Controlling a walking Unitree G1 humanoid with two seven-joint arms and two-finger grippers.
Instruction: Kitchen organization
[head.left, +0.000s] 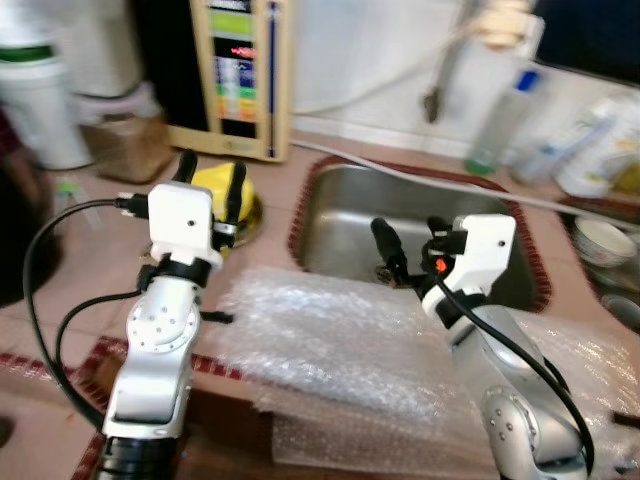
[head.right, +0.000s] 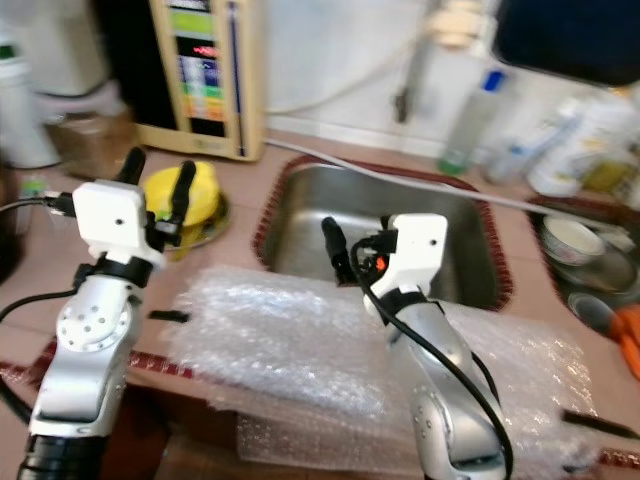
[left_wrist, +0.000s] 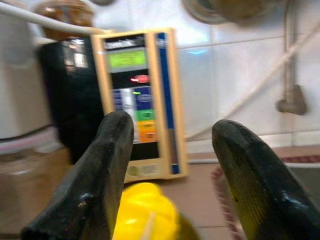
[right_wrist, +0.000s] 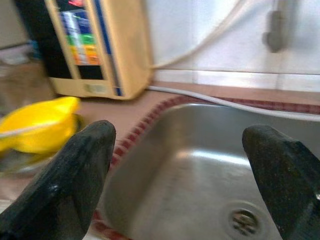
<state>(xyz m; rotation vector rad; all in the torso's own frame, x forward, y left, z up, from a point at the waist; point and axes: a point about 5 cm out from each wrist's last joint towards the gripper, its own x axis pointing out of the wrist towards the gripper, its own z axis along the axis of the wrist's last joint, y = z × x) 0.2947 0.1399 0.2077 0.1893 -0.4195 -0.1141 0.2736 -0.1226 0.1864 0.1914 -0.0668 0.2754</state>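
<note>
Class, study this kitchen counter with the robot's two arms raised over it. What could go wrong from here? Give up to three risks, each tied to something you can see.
1. The bubble wrap overhangs the counter edge; either arm might drag it off.
2. The open left gripper sits near the yellow object and could knock it.
3. The open right gripper hovers at the sink rim and could strike it.

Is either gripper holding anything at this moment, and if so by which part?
Nothing is held. The left gripper is open above the yellow object; the right gripper is open over the sink.
</note>
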